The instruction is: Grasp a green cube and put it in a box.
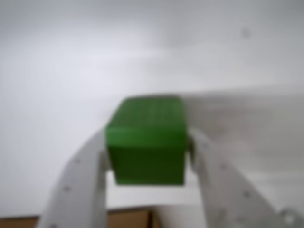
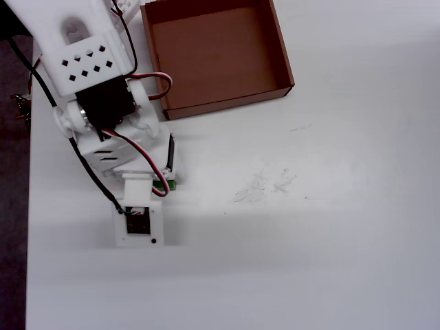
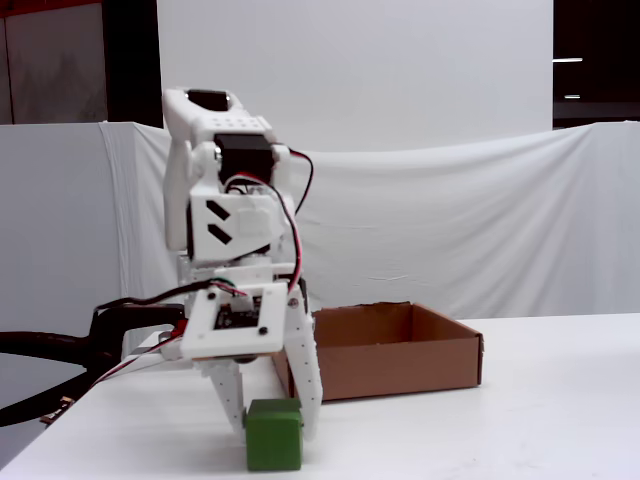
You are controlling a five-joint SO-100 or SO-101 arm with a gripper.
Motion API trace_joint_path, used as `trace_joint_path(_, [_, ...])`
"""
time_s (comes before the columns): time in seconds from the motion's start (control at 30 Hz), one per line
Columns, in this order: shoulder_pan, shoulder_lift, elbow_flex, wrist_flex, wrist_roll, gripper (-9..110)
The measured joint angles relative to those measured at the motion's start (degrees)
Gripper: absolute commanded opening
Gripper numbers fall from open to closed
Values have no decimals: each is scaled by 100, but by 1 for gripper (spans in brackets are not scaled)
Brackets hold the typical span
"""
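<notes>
The green cube sits between my two white fingers in the wrist view, and both fingers press on its sides. My gripper is shut on it, low over the white table near the front edge in the fixed view. I cannot tell whether the cube touches the table. From overhead, only a green sliver of the cube shows under the arm. The box, a shallow brown cardboard tray, lies empty at the top of the overhead view, above and to the right of the gripper. Its brown wall stands behind and to the right of the gripper in the fixed view.
The arm's white body and its cables cover the upper left of the overhead view. The table's left edge runs close to the gripper. Faint scuff marks mark the white tabletop in the middle. A white cloth backdrop hangs behind.
</notes>
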Motion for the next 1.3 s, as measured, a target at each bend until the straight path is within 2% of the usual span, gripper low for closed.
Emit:
trace_joint_path(0.47, [-9,0,0,97,0,14])
trace_joint_path(0.73, [-9,352,-220,1107,0,14])
trace_joint_path(0.8, [-9,756,-545,1907,0,14])
trace_joint_path(0.9, [-70,1046,-729,2338,0,14])
trace_joint_path(1.13, [-712,2303,-835,3270,0,14])
trace_joint_path(1.3, [-1591,3226,-606,3542,44,15])
